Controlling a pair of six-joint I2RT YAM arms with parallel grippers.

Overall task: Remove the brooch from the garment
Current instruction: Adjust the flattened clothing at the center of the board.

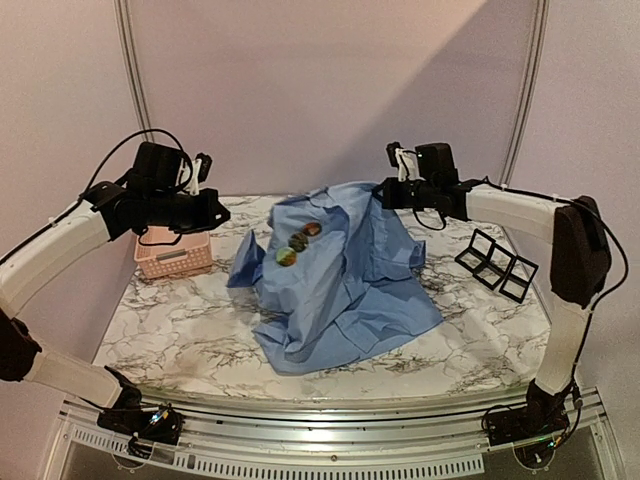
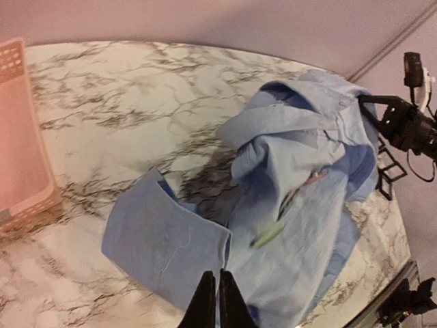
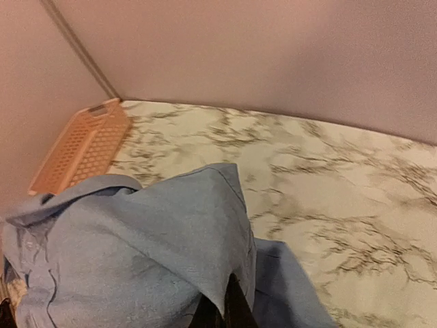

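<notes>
The garment (image 1: 340, 275), a light blue shirt, lies heaped mid-table, with one corner lifted at the back right. My right gripper (image 1: 386, 192) is shut on that lifted cloth; in the right wrist view the garment (image 3: 143, 253) drapes over the gripper (image 3: 231, 306) and hides its tips. Three round brooches sit on the raised front: a reddish brooch (image 1: 312, 229), a dark one (image 1: 298, 241) and a green-yellow one (image 1: 286, 257). The green brooch (image 2: 268, 235) shows blurred in the left wrist view. My left gripper (image 1: 222, 213) (image 2: 218, 279) hangs shut above the sleeve cuff (image 2: 164, 239), with nothing visibly held.
A pink plastic basket (image 1: 172, 255) (image 3: 82, 147) stands at the back left, just under the left arm. Black square frames (image 1: 497, 265) lie at the right. Bare marble table (image 1: 180, 330) shows in front of the shirt.
</notes>
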